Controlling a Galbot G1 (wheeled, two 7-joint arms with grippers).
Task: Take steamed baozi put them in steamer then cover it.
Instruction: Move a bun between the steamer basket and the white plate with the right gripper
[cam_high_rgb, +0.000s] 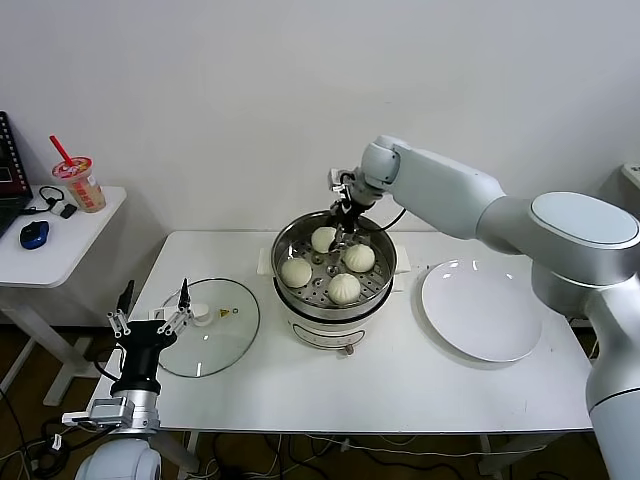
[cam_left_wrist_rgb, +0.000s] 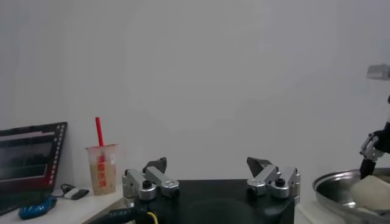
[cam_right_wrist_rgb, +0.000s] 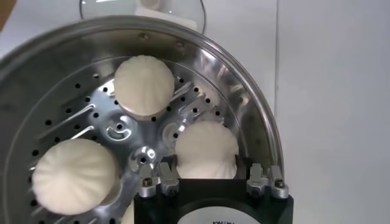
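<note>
White table (cam_high_rgb: 400, 385): right pincer (cam_right_wrist_rgb: 206, 173) astride rear baozi (cam_right_wrist_rgb: 206, 149) inside steamer (cam_high_rgb: 381, 283).

We're over the white table (cam_high_rgb: 400, 385) now, and 3 things sit on it: the steamer (cam_high_rgb: 335, 325) in the middle, a glass lid (cam_high_rgb: 212, 340) lying flat toward its left end, and a white plate (cam_high_rgb: 480, 310) to the steamer's right.

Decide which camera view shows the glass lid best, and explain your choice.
The head view: the whole glass lid lies flat on the table, left of the steamer. The right wrist view catches only its edge and white handle beyond the steamer rim. The left wrist view does not show it.
</note>
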